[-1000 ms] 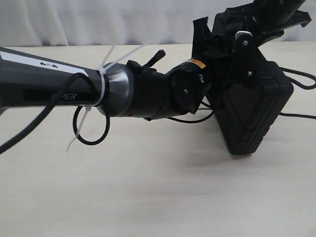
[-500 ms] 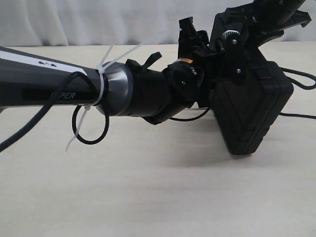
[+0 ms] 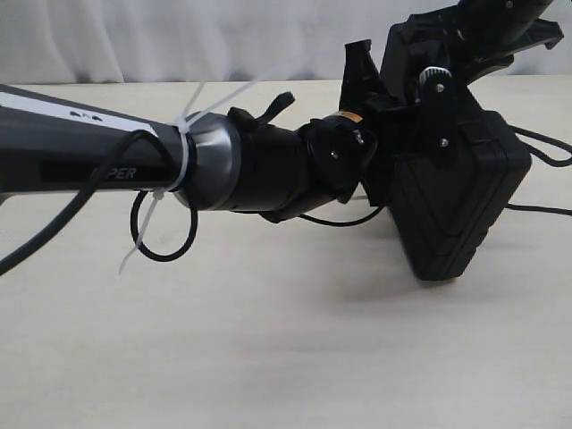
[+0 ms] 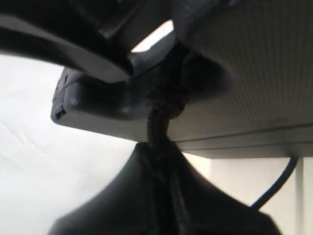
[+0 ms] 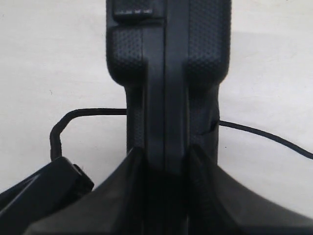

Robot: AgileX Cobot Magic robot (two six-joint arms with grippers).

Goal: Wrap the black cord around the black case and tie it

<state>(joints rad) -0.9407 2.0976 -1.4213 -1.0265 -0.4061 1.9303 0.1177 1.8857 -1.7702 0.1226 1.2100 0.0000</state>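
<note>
Item: black case [image 3: 456,206], clamped tilted in my right jaws toward the surface's [image 3: 268,357] far right corner; black cord [image 4: 157,122] runs from its face straight into my left jaws, which look closed on it, just beside the case.

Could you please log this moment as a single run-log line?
right fingers: clamped on black case, held tilted | left fingers: shut on black cord at case edge

Robot lab test bench — bare pale wooden tabletop [image 3: 268,357], white draped backdrop [image 3: 134,40].
</note>
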